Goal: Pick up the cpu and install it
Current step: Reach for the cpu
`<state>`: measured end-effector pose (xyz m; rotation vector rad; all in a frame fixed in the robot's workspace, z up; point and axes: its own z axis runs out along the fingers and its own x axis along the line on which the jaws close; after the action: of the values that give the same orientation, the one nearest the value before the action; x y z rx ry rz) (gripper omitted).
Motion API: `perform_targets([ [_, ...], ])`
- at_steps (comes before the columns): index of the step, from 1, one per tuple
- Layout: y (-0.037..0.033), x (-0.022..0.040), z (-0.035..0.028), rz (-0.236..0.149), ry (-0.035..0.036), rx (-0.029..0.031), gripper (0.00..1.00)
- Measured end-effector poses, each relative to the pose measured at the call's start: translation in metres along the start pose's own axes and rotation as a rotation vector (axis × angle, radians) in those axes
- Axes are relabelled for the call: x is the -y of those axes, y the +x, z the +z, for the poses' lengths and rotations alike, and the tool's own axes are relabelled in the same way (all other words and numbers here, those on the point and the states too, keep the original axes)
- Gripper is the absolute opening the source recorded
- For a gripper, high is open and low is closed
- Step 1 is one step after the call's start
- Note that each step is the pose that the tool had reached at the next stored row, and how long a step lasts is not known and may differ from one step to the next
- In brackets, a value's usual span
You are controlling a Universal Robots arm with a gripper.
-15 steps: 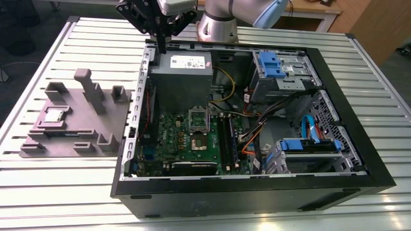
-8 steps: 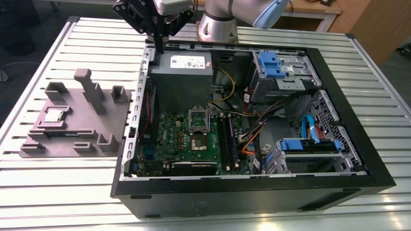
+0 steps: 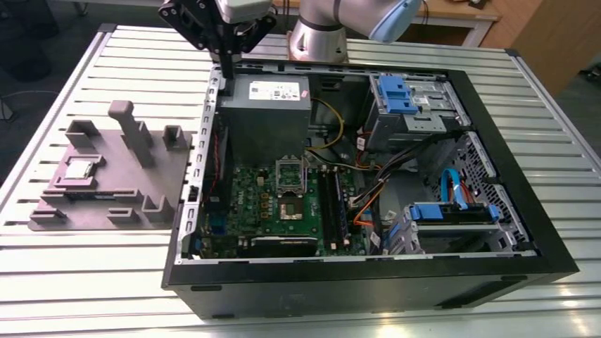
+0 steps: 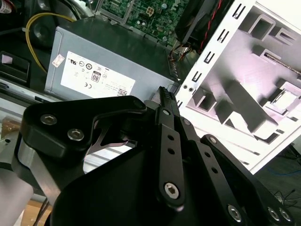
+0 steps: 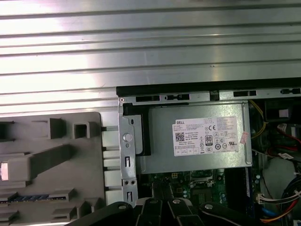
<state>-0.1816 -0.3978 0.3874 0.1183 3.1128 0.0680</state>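
Gripper (image 3: 228, 69): fingers pressed together, nothing held. The tips point down at the far wall of the computer case (image 3: 376, 285), just beside the grey power supply (image 3: 267, 116).

Cpu (image 3: 79, 170): well apart, toward the exterior view's left. It lies flat, shiny top up, in a recess of the grey fixture (image 3: 165, 176) on the slatted table (image 3: 94, 282). It is near-square with no clear long axis, and its edges run with the fixture's.

Bright glare across the metal table (image 5: 141, 52)
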Motion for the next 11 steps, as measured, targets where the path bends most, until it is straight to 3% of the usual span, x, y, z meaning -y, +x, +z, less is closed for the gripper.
perform_targets([
  [11,0.0043,0.0004,-0.0002,0.000,0.0003,-0.0001,0.10],
])
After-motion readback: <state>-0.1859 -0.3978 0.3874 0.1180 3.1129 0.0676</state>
